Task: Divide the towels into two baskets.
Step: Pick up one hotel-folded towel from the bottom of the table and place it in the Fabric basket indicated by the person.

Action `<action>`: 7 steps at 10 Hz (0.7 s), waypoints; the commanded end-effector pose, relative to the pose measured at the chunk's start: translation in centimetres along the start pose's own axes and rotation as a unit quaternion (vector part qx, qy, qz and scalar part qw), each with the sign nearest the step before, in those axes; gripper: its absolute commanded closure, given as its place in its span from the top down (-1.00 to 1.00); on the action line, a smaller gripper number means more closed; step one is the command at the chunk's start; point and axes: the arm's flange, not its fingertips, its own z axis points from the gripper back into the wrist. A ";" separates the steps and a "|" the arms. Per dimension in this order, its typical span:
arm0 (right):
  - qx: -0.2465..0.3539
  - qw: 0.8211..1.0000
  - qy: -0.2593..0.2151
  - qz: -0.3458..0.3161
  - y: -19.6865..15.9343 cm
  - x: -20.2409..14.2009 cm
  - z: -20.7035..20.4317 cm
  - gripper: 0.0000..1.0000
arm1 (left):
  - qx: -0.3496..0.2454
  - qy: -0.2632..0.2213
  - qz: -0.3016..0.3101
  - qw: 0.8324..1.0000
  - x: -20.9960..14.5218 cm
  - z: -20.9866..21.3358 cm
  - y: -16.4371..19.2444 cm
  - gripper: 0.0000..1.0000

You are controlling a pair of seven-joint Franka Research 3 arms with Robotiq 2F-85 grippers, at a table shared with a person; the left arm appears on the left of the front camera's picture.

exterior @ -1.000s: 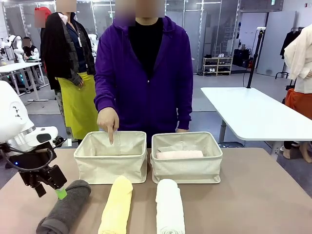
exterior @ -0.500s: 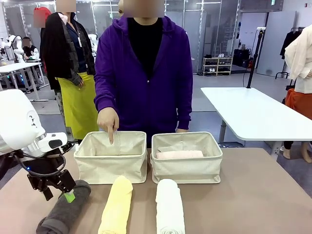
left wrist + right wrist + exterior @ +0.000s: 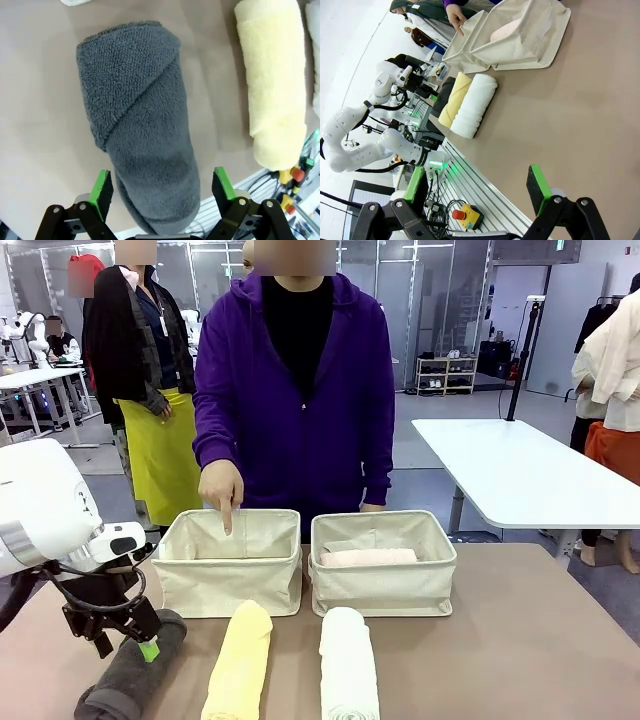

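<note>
A dark grey towel [image 3: 135, 672] lies rolled at the front left of the table, with a pale yellow towel [image 3: 240, 660] and a white towel [image 3: 348, 668] beside it. My left gripper [image 3: 125, 645] hangs open just above the grey towel's far end. In the left wrist view its green pads [image 3: 102, 186] straddle the grey towel [image 3: 140, 140] without closing. Two cream baskets stand side by side behind the rolls. The left basket [image 3: 228, 585] holds no towel; the right basket [image 3: 385, 590] holds a pink towel [image 3: 367, 557]. My right gripper [image 3: 476, 187] is open above bare table.
A person in a purple hoodie stands behind the baskets, one hand [image 3: 222, 488] pointing a finger down into the left basket. The yellow towel [image 3: 272, 85] lies close beside the grey one. The table's right half [image 3: 540, 640] is bare brown surface.
My left gripper has moved right and down, from beside the grey towel to over it. The towels, the baskets and the person's hand have stayed still.
</note>
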 end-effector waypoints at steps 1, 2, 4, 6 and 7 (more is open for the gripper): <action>0.004 1.000 -0.001 0.001 0.5 -0.1 0.2 1.00 | 0.012 -0.015 0.012 1.000 -2.8 -3.0 0.1 1.00; 0.004 1.000 -0.001 0.001 0.5 -0.1 0.2 1.00 | 0.012 -0.008 0.014 1.000 -2.8 -3.8 0.0 1.00; 0.004 1.000 -0.001 0.001 0.5 -0.1 0.2 1.00 | 0.027 -0.007 0.014 1.000 -2.7 -4.5 -0.1 1.00; 0.004 1.000 -0.001 0.001 0.5 -0.1 0.2 1.00 | 0.031 -0.002 0.017 0.999 -2.8 -5.4 -0.2 1.00; 0.004 1.000 -0.001 0.001 0.5 -0.1 0.2 1.00 | 0.026 0.000 0.018 1.000 -2.9 -5.6 -0.2 1.00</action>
